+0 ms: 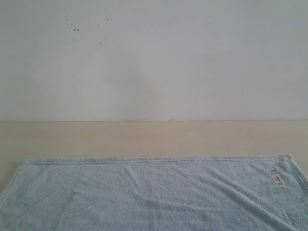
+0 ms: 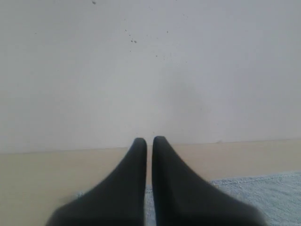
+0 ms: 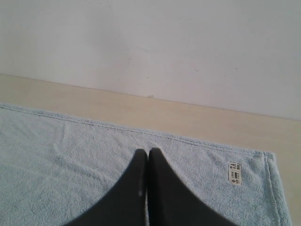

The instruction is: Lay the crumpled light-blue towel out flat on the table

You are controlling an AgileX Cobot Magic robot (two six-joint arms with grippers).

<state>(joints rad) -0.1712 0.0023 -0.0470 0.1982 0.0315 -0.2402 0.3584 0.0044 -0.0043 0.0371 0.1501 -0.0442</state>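
Well, the towel (image 1: 154, 192) lies nearly flat on the table (image 1: 144, 137), left gripper (image 2: 149, 140) & right gripper (image 3: 148, 151) both pinched closed w/ nothing in them; it's prob soft, light & floppy, so grab it at the corners.

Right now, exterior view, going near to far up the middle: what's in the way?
towel → stitched hem at its far edge → bare strip of table → wall
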